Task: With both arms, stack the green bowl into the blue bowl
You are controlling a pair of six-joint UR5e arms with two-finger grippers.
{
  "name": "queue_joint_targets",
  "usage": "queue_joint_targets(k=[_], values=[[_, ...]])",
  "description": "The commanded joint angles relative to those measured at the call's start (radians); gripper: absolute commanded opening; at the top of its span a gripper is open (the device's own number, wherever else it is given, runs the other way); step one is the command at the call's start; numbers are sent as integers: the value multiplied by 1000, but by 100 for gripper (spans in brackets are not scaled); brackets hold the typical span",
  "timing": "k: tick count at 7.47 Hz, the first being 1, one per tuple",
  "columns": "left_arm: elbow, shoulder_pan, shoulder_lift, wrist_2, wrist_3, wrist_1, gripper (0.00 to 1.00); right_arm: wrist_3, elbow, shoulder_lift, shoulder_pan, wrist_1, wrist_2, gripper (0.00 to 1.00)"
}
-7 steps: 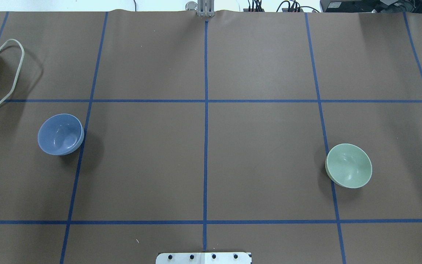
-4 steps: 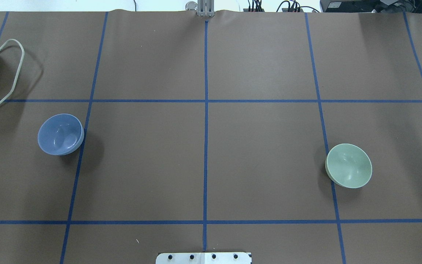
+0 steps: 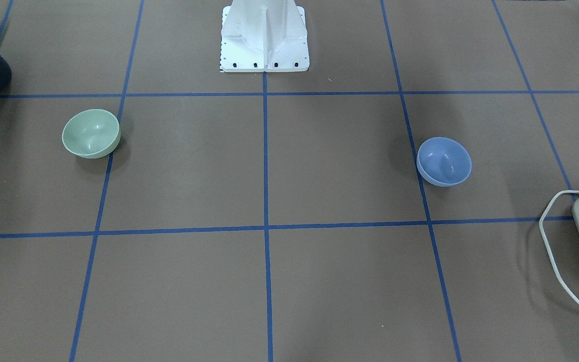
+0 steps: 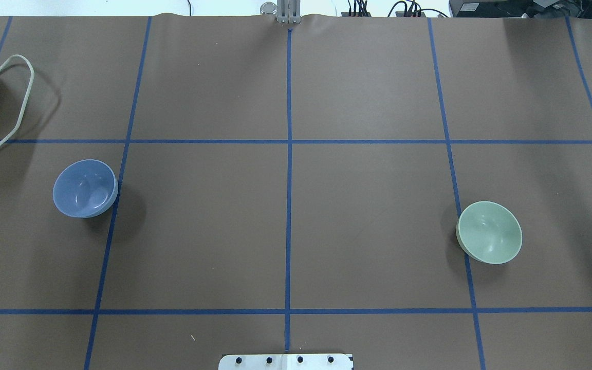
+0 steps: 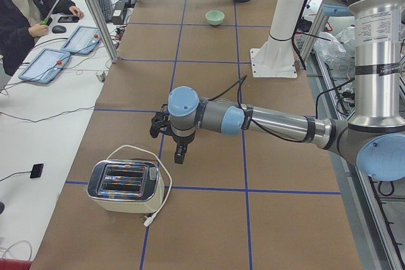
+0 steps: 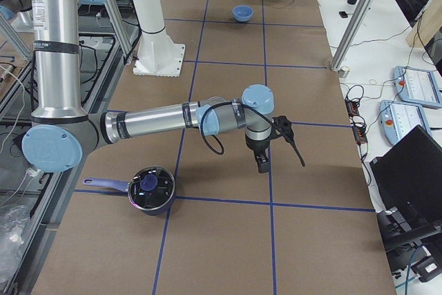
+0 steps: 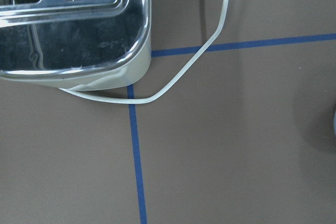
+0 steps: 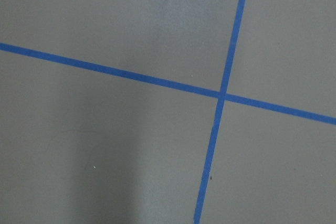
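The green bowl stands upright on the table's right side; it also shows in the front view and far off in the left side view. The blue bowl stands upright on the left side, also in the front view and the right side view. The two bowls are far apart. My left gripper hangs over the table near a toaster. My right gripper hangs over bare table. I cannot tell whether either is open or shut. Neither shows in the overhead view.
A cream toaster with a white cord sits at the table's left end, close under my left wrist. A dark pot stands at the right end. The white stand rises at the robot's side. Blue tape lines cross the brown table.
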Motion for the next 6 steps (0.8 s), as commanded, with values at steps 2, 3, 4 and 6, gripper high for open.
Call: queue_joint_targets(k=[2, 3, 4, 6], values=[[93, 2, -50, 1, -1, -273, 98, -2, -30, 20, -1, 109, 1, 100], [119, 3, -70, 1, -1, -323, 98, 3, -29, 21, -7, 166, -1, 100], [123, 47, -70, -5, -30, -355, 98, 89, -20, 21, -26, 184, 1, 100], [114, 230, -92, 98, -288, -368, 98, 388, 39, 47, -193, 185, -86, 100]])
